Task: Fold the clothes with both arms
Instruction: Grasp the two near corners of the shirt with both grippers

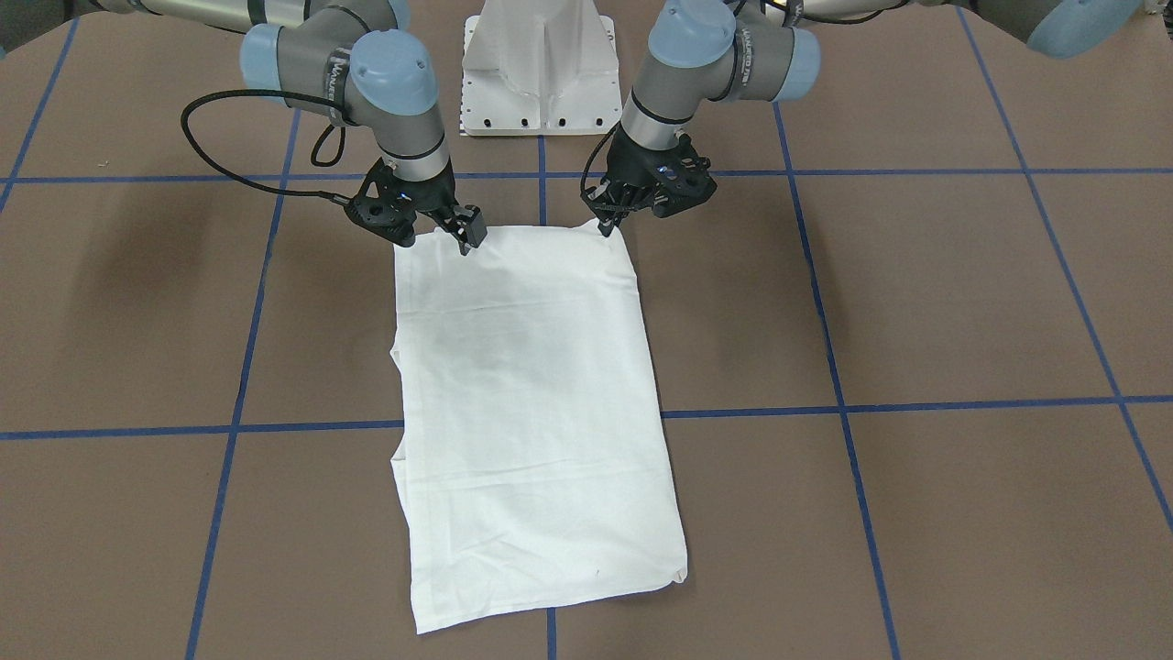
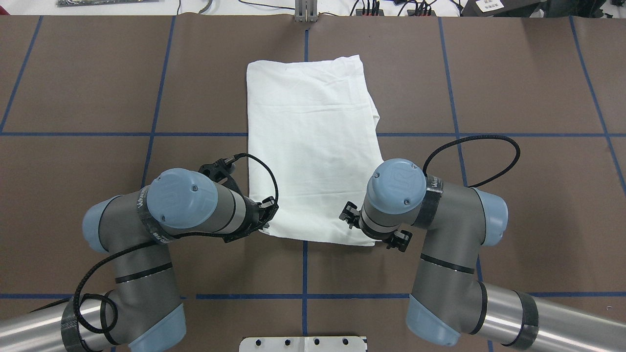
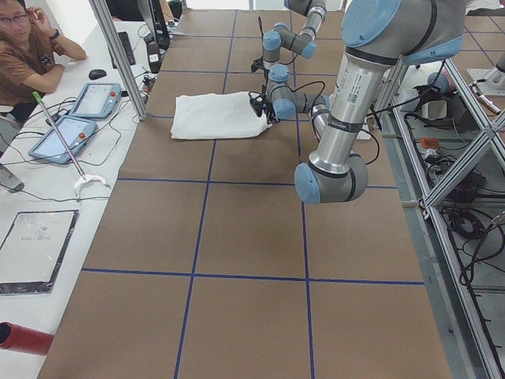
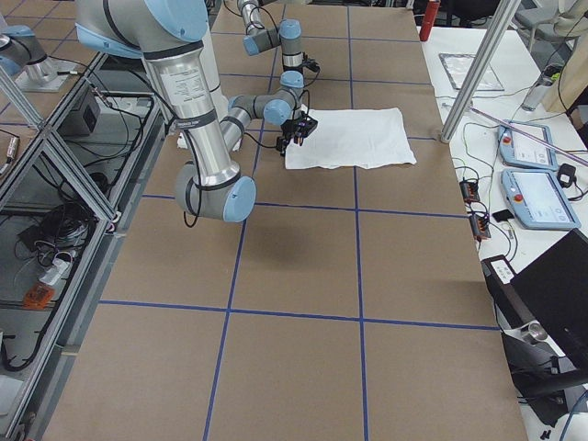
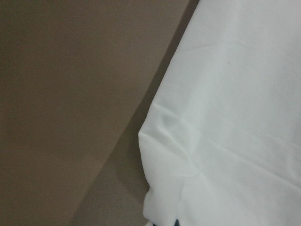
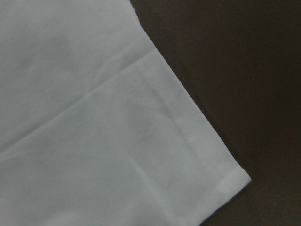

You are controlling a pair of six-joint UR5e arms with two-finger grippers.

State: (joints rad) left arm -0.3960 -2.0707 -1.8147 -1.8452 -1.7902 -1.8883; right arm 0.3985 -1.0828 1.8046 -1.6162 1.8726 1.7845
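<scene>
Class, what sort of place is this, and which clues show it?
Likely a robotics lab: left gripper and right gripper at a white shirt on a tape-gridded table, control pendants alongside.

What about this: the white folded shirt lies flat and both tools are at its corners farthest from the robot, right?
No. The front-facing view shows the left tool and right tool at the corners of the white folded shirt nearest the robot.

Overhead, the left arm (image 2: 190,205) and right arm (image 2: 406,195) cover the shirt's (image 2: 313,137) near corners. Whether the left pincer (image 1: 607,225) is closed: it is.
</scene>
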